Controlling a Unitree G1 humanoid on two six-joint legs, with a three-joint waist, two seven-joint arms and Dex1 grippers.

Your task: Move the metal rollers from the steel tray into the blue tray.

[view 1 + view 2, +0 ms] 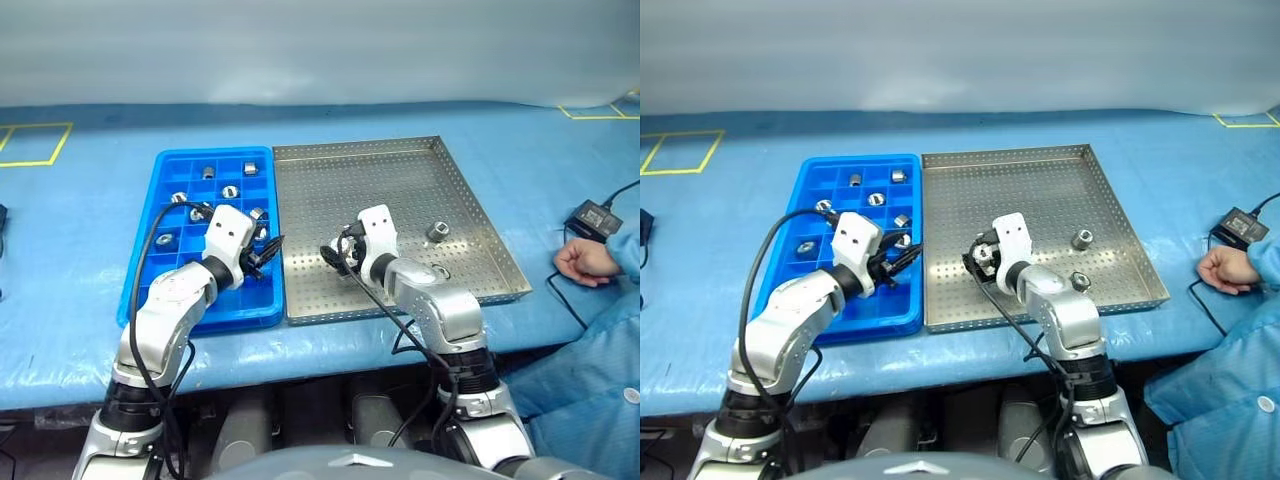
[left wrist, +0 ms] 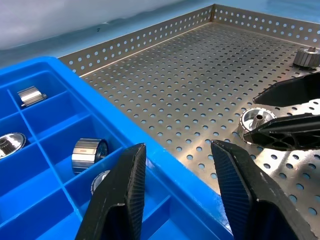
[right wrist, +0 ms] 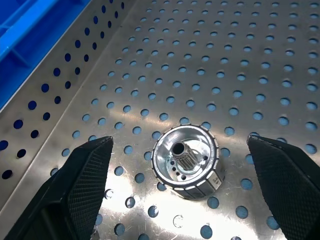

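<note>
- The right pincer (image 3: pixel 180 150) is standing wide apart, its two black fingers (image 3: pixel 75 190) flanking one metal roller (image 3: pixel 186 161) with clear gaps on both sides; it is gripping nothing and touching nothing.
- That roller is resting on the perforated floor of the steel tray (image 1: pixel 400 170), open end up, near the tray's wall that runs alongside the blue tray (image 1: pixel 170 165).
- In the left eye view the right pincer (image 1: pixel 335 255) is hovering low over the steel tray's left part.
- The left pincer (image 2: pixel 175 185) is partly open, with a moderate gap between its fingers (image 2: pixel 120 195), and it is carrying nothing.
- It is hanging over the blue tray's edge closest to the steel tray, pointing toward the right pincer; in the left eye view the left pincer (image 1: pixel 268 252) is sitting just left of the seam between the two trays.
- Two more rollers are lying on the steel tray's right half: one (image 1: pixel 437 232) standing free, another (image 1: pixel 440 272) beside the right forearm.
- Several rollers (image 1: pixel 229 191) are already sitting in separate compartments of the blue tray, mostly in its far and middle rows.
- Both trays are lying side by side, touching, on the blue-covered bench (image 1: pixel 80 220).
- A person's hand (image 1: pixel 585 260) is resting on the bench, well apart from the trays, near a small black box (image 1: pixel 593 216) with a cable.
</note>
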